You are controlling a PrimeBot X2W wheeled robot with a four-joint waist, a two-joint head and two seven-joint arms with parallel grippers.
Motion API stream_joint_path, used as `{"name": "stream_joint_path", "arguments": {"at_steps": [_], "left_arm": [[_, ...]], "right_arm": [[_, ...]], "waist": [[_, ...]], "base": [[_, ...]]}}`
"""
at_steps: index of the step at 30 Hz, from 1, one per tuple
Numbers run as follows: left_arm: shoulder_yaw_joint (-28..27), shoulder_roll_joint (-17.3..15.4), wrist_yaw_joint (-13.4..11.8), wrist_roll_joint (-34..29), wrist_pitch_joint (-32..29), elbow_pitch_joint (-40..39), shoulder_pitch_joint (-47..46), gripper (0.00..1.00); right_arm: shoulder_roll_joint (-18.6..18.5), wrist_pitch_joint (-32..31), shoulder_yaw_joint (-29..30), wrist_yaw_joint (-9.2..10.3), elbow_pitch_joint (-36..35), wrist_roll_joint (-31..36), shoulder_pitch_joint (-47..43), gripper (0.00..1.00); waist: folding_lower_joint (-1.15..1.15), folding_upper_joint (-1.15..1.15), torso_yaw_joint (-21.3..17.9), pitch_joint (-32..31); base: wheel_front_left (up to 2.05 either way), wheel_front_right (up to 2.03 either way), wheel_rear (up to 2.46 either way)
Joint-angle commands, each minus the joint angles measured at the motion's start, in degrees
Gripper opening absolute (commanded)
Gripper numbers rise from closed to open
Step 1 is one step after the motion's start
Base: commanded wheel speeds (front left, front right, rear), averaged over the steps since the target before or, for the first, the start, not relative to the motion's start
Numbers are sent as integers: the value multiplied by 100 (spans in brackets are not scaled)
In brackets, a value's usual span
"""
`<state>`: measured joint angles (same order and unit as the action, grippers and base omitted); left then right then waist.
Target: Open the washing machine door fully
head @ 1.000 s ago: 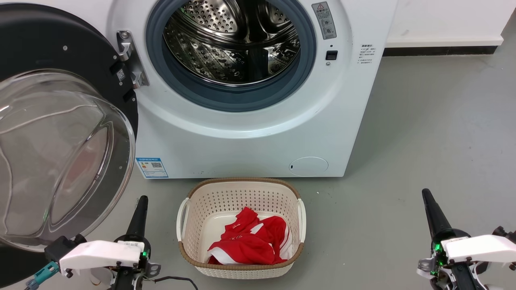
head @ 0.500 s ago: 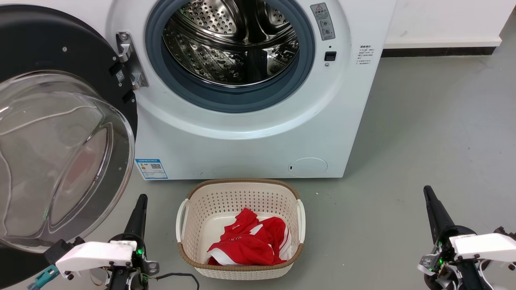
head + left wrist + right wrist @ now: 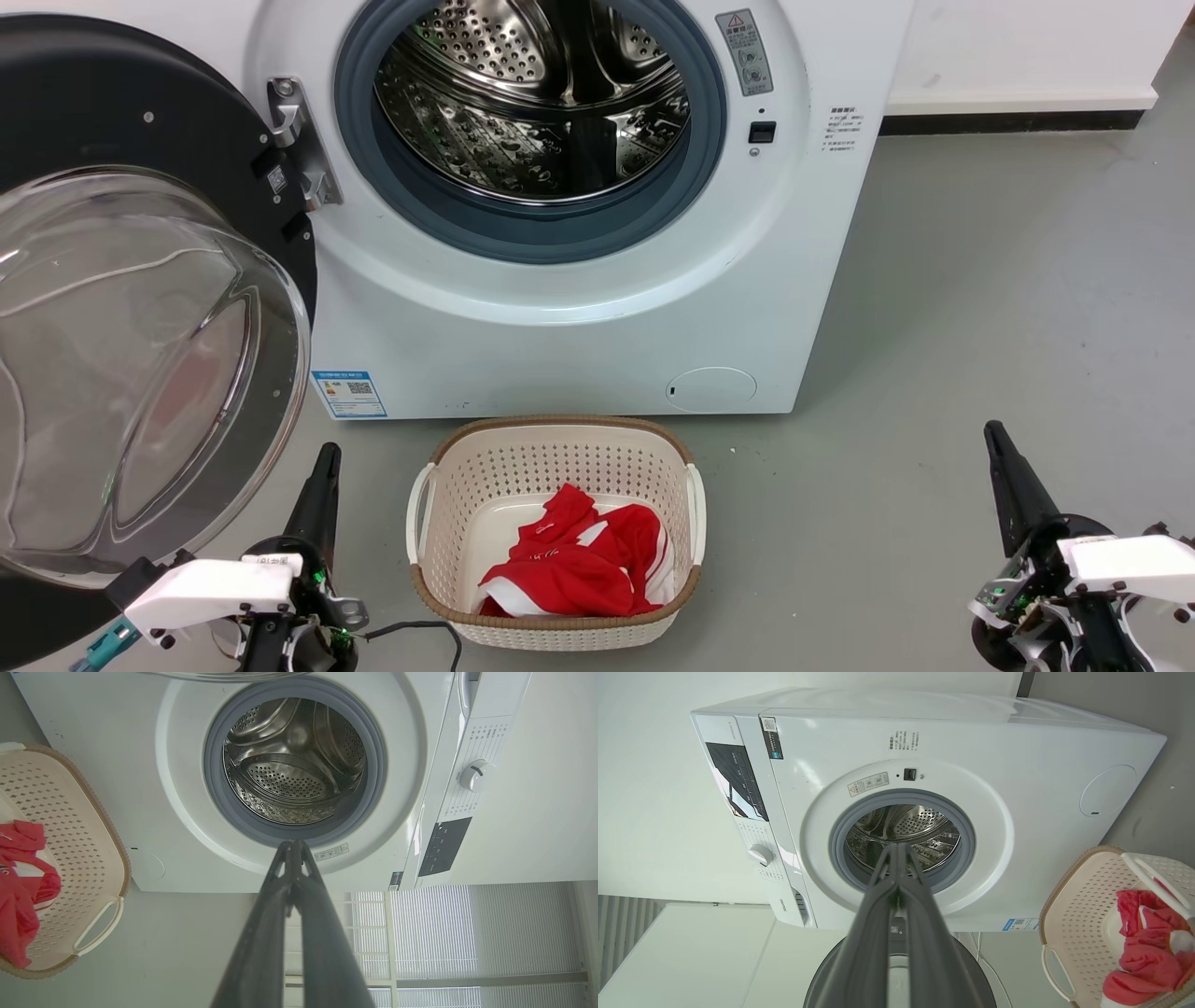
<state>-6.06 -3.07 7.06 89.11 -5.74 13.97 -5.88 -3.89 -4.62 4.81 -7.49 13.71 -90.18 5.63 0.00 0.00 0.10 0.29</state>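
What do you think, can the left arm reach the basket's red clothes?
Probably yes: the left gripper is shut beside the open basket, and nothing covers the red clothes.

Drum mouth (image 3: 532, 121) wide open, straight path in from front. Washing machine door (image 3: 140, 308) swung out to robot's left, glass bowl bulging fwd, blocks that side just beside left gripper (image 3: 328, 457). Laundry basket (image 3: 560, 422) w/ red cloth (image 3: 569, 560) stands on floor (image 3: 980, 308) btw grippers, low in front of the mouth. Right gripper (image 3: 995, 439): open floor around.
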Motion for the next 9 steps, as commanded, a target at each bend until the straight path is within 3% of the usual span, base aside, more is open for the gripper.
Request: {"name": "stream_joint_path", "arguments": {"at_steps": [1,9], "left_arm": [[-32,8,37,98,-33,4,-51,0],[-67,29,60,334,-100,15,-58,0]], "right_arm": [[-5,-41,16,0,17,-107,47,0],[5,-93,49,0,34,-344,82,0]], "waist": [[0,0,-1,-2],[0,0,-10,-12]], "base": [[0,0,0],[0,0,0]]}}
